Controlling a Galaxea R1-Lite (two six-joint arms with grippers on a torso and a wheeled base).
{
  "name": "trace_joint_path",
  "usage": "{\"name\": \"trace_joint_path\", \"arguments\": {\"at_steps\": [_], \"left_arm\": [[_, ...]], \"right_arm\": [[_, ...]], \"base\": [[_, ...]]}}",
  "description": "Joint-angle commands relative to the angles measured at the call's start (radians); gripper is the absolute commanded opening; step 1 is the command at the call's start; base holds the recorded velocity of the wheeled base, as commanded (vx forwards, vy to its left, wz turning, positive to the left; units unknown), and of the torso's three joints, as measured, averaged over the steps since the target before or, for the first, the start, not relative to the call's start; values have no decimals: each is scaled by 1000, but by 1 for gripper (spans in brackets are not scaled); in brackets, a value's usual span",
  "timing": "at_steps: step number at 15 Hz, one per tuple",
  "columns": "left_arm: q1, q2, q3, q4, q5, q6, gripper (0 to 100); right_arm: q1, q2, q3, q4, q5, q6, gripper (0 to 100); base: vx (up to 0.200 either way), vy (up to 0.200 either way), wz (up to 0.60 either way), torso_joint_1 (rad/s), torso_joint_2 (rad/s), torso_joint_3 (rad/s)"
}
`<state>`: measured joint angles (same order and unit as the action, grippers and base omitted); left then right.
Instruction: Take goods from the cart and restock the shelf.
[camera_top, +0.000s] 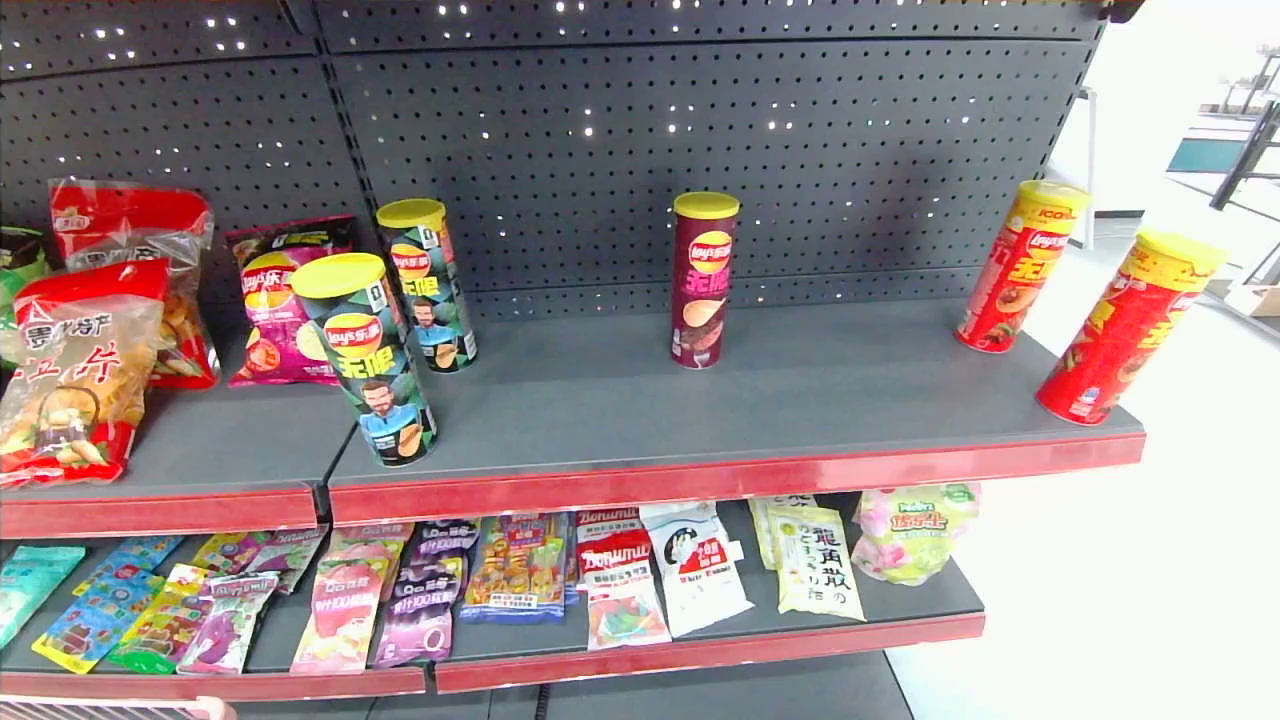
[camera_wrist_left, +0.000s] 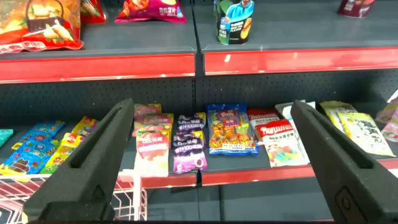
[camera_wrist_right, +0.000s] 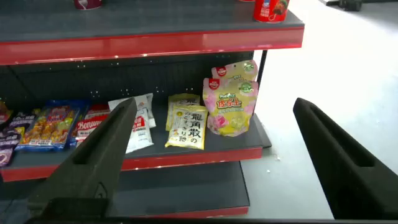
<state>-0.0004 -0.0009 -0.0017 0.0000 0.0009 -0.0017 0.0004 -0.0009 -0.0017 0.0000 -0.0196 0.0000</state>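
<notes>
upper shelf (camera_top: 820, 400): chip cans (camera_top: 703, 280), bags (camera_top: 80, 370) | lower shelf (camera_top: 905, 605): snack packets (camera_top: 520, 570)

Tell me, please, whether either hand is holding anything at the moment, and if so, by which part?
Nothing is held. The left hand and the right hand both stand open and empty.
</notes>
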Motion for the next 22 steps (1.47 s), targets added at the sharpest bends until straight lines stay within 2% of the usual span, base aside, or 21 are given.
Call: {"name": "trace_joint_path", "arguments": {"at_steps": [1,16,22], "left_arm": [[0,1,0,0,1,0,100],[0,1,0,0,-1,0,100],[0,1,0,0,1,0,100]], "right_arm": [[1,1,0,0,0,0,100],[1,1,0,0,0,-2,100],[1,1,0,0,1,0,100]], "base": [[0,0,600,22,17,-7],[0,0,600,2,2,1],[0,0,0,0,0,0]]}}
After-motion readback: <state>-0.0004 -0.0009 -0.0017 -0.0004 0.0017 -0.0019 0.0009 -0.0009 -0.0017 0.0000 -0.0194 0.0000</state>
